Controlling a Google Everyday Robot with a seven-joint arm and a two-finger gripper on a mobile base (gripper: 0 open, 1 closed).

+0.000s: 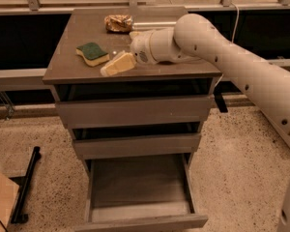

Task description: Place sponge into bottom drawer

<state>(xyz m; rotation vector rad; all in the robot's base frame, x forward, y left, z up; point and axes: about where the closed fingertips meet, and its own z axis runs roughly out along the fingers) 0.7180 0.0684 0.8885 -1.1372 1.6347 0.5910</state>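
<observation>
The sponge (92, 53), dark green on top with a pale yellow body, lies flat on the left part of the cabinet top (82, 30). My gripper (117, 65) hangs low over the top just right of the sponge, near the front edge, pointing left toward it and holding nothing that I can see. The white arm comes in from the right. The bottom drawer (135, 183) is pulled out below, and its grey inside is bare.
A shiny gold-brown snack packet (118, 23) lies at the back of the top, behind my wrist. The two upper drawers (135, 111) are pushed in. A black stand (26, 187) lies on the speckled floor at the left.
</observation>
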